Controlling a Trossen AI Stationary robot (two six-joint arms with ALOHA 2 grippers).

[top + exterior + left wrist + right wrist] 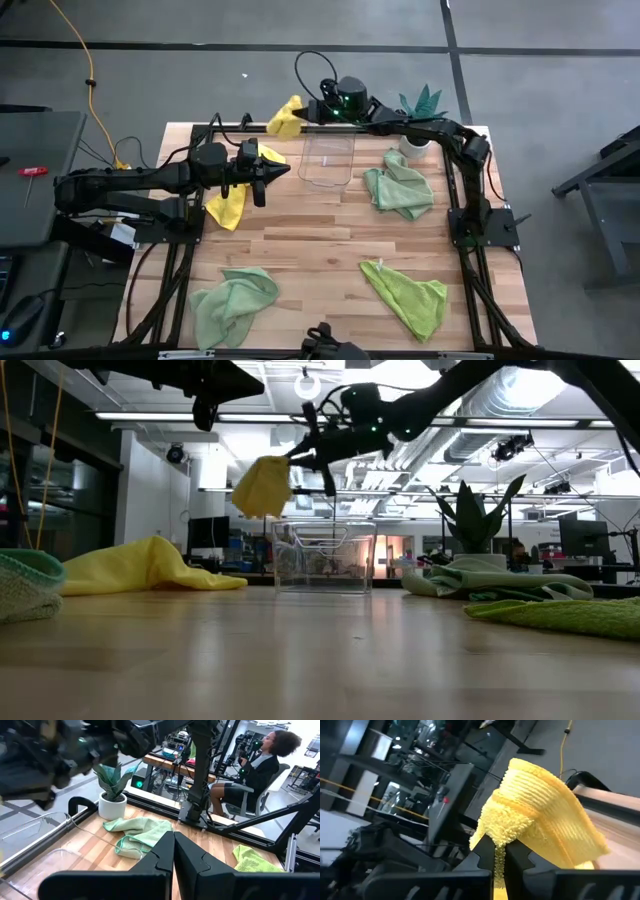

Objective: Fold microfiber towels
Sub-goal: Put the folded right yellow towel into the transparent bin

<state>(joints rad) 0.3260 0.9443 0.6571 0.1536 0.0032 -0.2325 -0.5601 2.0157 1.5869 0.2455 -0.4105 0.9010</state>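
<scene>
1. Right gripper point(300, 116) is raised above the far edge of the worktop point(320, 240), just beside the far left corner of the clear bin point(330, 160). Its jaws are clamped on a bunched yellow towel point(287, 117).
2. In the right wrist view the held yellow towel point(545, 820) is pinched between the two fingers point(485, 855); most of the cloth bulges out beyond the tips, and a thin strip runs back between them.
3. In the low view the held towel point(262, 487) hangs clear of the worktop, above and slightly to one side of the bin point(323, 557).
4. Left gripper point(275, 168) hovers over the far left part of the worktop, jaws pressed together and holding nothing. In the left wrist view its fingers point(190, 860) meet along one seam.
5. A second yellow towel point(228, 205) lies crumpled on the worktop near the left edge, below the left arm, apart from its jaws.
6. Pale green towel point(398, 188) lies near the right edge, beside the potted plant point(418, 108).
7. Lime green towel point(408, 296) lies near the near right corner.
8. Another pale green towel point(232, 303) lies near the near left corner.
</scene>
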